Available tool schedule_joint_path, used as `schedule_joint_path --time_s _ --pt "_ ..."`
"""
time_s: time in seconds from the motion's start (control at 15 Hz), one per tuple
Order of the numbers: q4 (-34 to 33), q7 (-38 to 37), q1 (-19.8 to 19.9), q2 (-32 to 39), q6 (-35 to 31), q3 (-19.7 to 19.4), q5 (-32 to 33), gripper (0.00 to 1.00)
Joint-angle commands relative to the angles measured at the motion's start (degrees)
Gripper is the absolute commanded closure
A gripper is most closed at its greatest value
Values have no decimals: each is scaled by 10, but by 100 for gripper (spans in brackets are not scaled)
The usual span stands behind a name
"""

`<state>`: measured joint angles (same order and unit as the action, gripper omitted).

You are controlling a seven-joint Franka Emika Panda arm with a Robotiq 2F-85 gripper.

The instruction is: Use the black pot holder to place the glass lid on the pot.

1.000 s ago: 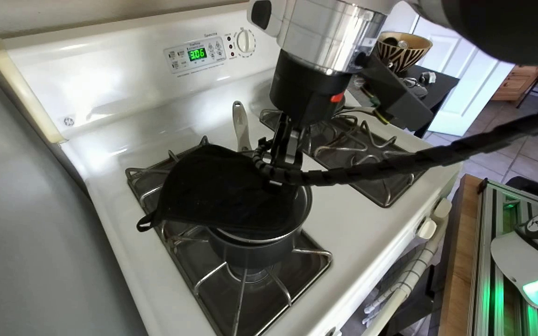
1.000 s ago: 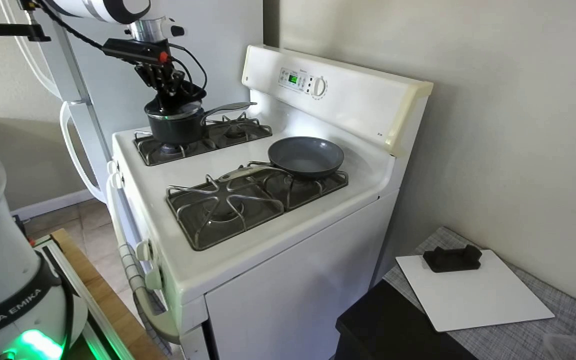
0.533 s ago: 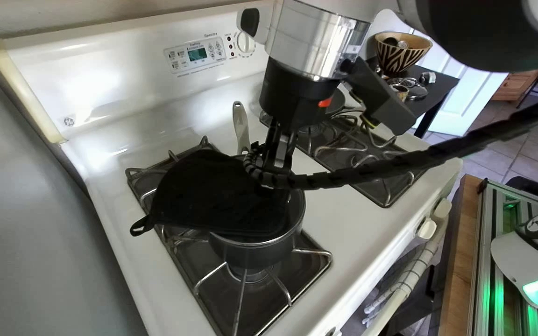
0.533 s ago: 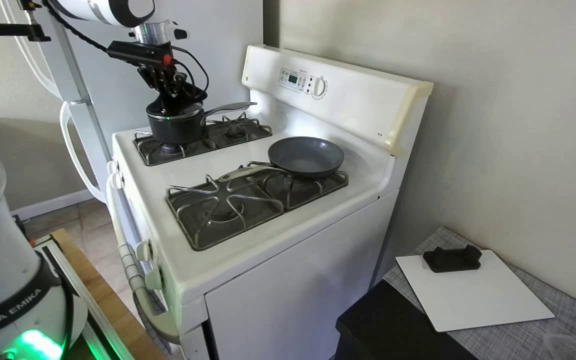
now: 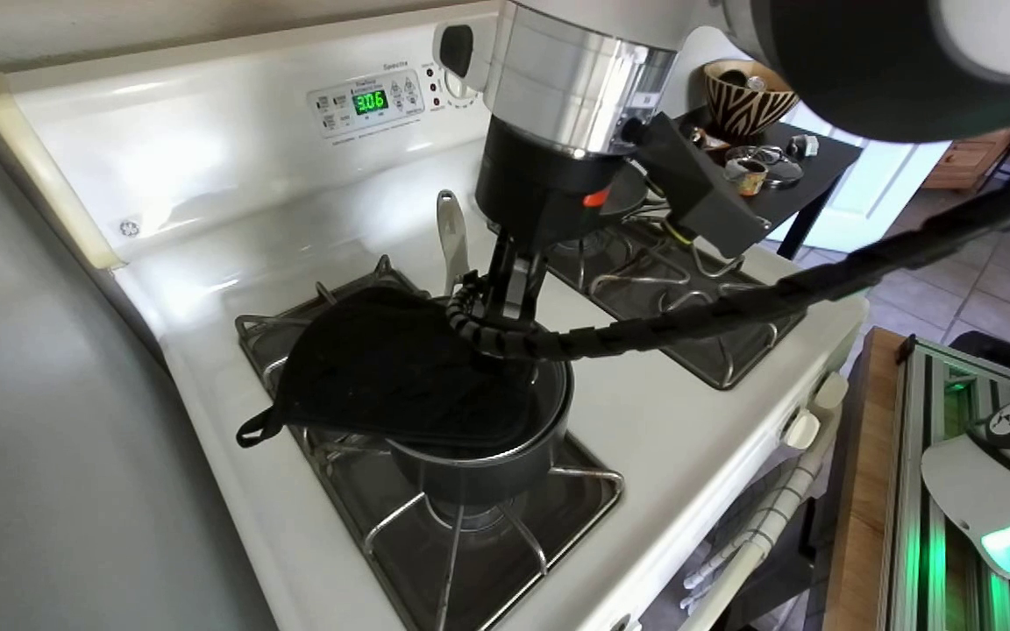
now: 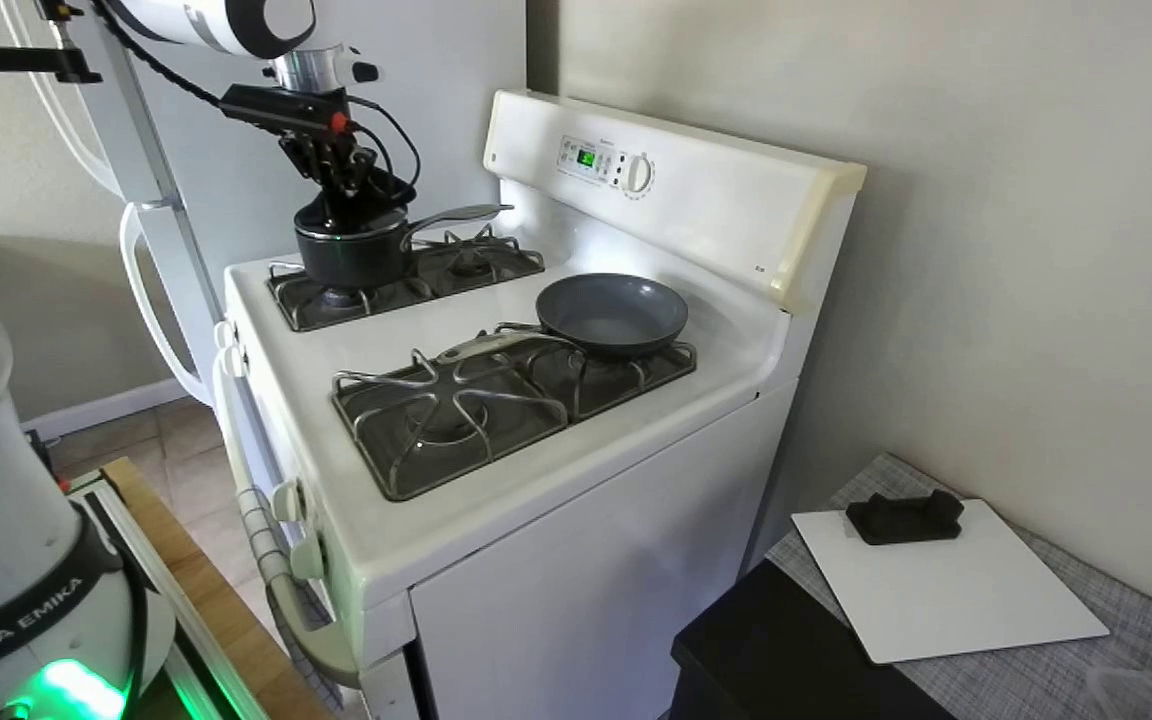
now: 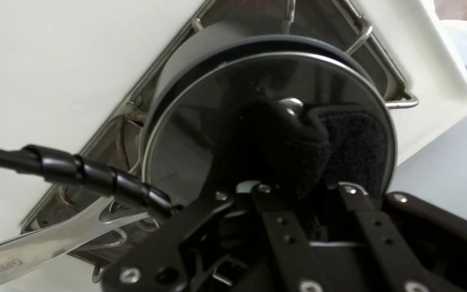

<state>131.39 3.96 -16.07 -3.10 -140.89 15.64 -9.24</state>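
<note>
The pot [image 5: 479,478], dark with a long silver handle [image 6: 461,214], stands on a burner in both exterior views. Over its mouth is the glass lid [image 7: 183,154]; in the wrist view its silver rim sits off-centre, with a dark gap along the pot's far edge [image 7: 217,52]. Whether the lid rests fully on the pot I cannot tell. My gripper [image 7: 303,190] is shut on the black pot holder [image 5: 382,377], whose folded cloth [image 7: 351,142] bunches between the fingers and covers part of the lid. A shiny bit of knob [image 7: 291,106] peeks out beyond the fold; most of it is hidden.
A shallow dark frying pan [image 6: 613,312] sits on a back burner, its handle over the grates [image 6: 446,410]. The stove's control panel [image 5: 365,103] rises behind. A grey fridge side [image 5: 75,456] stands close by the pot. My ribbed cable [image 5: 645,337] loops past the gripper.
In an exterior view my gripper, the pot holder and the lid have shifted left and slightly down over the pot. The pot has stayed put, and the grip looks the same.
</note>
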Motion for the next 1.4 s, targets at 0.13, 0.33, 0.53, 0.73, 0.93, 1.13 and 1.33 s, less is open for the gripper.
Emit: schedule_joint_path --time_s 0.13,0.33,0.53,0.73,0.93,1.13,1.33 --pt "-14 -5 -1 10 8 2 9 95" --pt "-15 -10 -1 10 14 2 17 95" --pt "-15 -16 0 8 19 2 32 95" --pt "-17 -17 -1 7 28 3 42 95" --pt "-22 -12 -2 11 42 3 35 95" --pt "-27 -10 -3 15 49 4 30 95" --pt "-33 -9 -4 20 61 5 28 95"
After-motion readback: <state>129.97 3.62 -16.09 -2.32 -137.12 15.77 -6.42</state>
